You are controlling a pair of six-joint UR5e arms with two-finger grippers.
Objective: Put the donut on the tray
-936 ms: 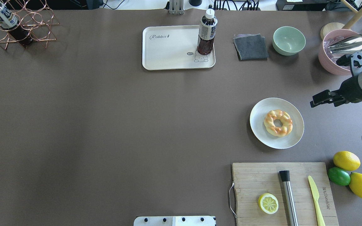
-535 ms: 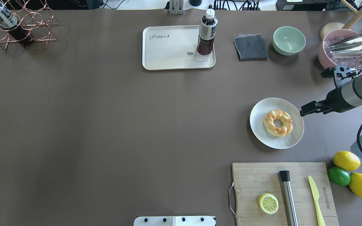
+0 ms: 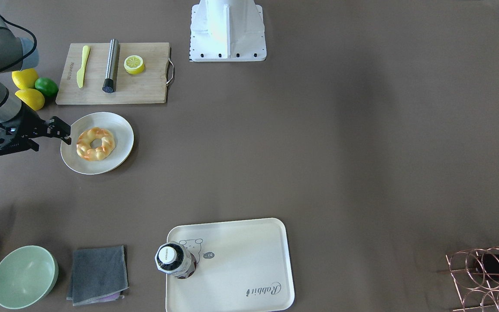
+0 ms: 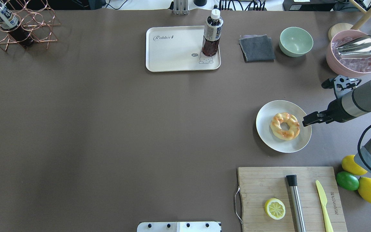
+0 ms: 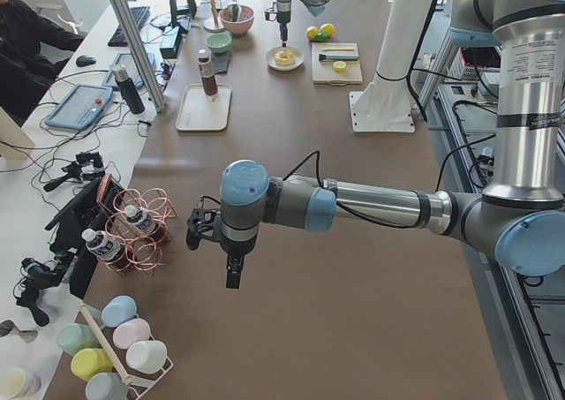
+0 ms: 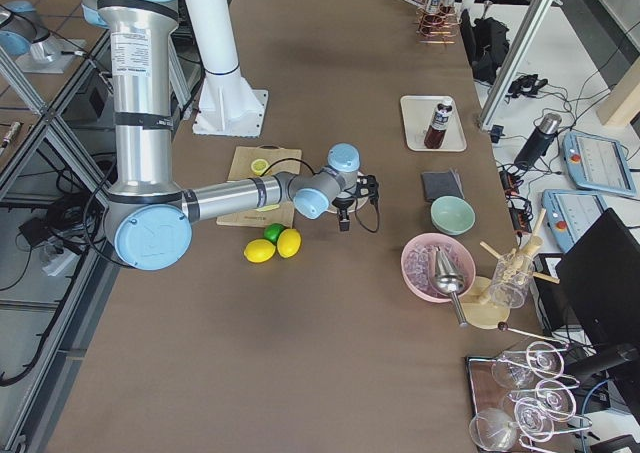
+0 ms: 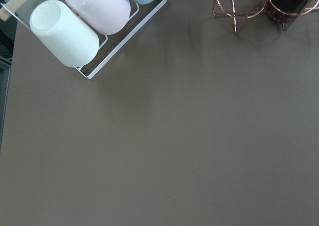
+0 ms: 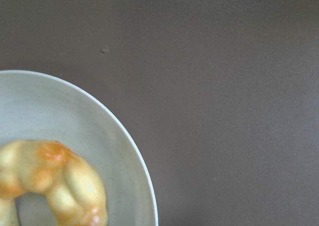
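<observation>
Donut point(image 4: 285, 126) on a round plate point(image 4: 269, 138), well apart from the tray point(image 4: 172, 54)

From the left: the left gripper point(image 5: 233, 276) hangs over bare table near a wire rack point(image 4: 34, 25), seen only from the side, so I cannot tell how wide it stands. The tray lies at the far edge with a bottle point(image 4: 212, 35) upright in its right corner. Further right, the right gripper point(image 4: 305, 121) hovers at the plate's right rim, just beside the donut, fingers apart and holding nothing
</observation>
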